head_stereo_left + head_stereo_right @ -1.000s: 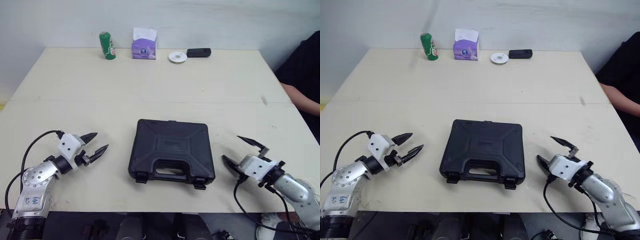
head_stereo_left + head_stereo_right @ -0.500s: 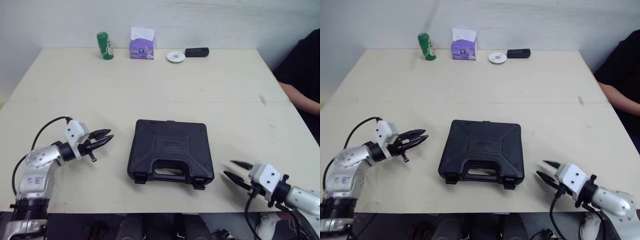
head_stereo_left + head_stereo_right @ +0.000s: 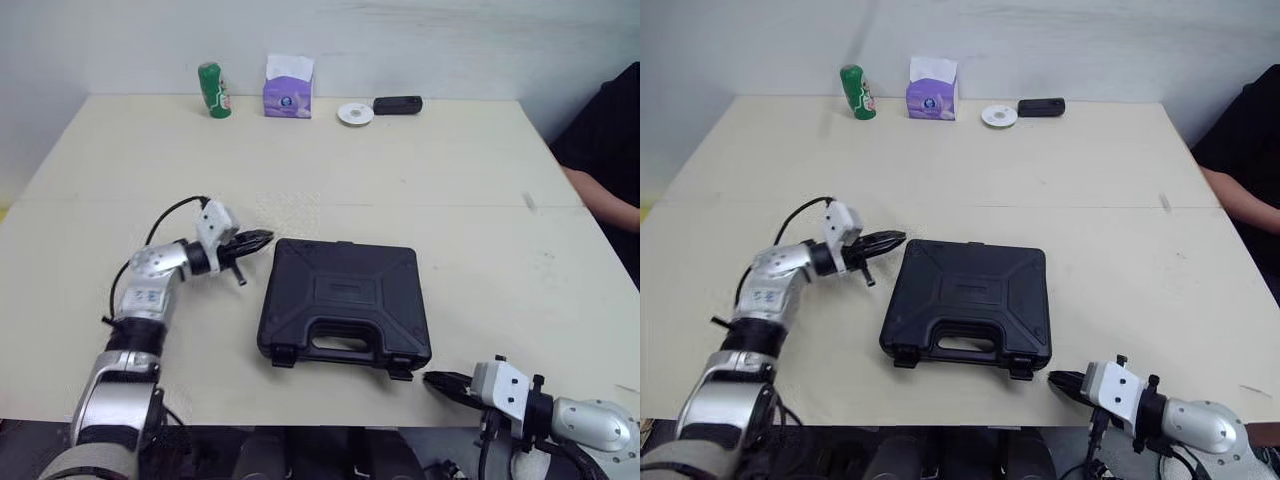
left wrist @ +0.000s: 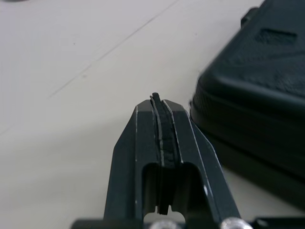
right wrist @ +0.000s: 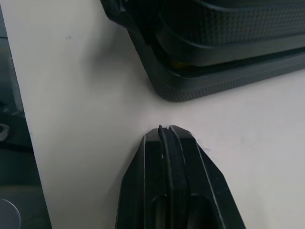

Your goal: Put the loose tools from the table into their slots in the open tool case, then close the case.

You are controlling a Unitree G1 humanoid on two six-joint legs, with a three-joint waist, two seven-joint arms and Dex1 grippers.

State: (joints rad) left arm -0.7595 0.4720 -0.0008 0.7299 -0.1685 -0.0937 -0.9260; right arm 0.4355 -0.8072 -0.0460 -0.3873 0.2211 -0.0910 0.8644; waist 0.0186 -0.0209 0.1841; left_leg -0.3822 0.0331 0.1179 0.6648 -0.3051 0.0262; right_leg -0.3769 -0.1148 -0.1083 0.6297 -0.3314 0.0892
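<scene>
The black tool case (image 3: 343, 300) lies shut near the front middle of the pale surface (image 3: 400, 180), handle toward the robot (lid markings too faint to read). The left end effector (image 3: 262, 238), fingers pressed together, points at the case's far left corner. The right end effector (image 3: 435, 380), also pressed together, sits near its front right corner. A green can (image 3: 212, 91) and a purple tissue pack (image 3: 288, 90) stand by the white wall.
</scene>
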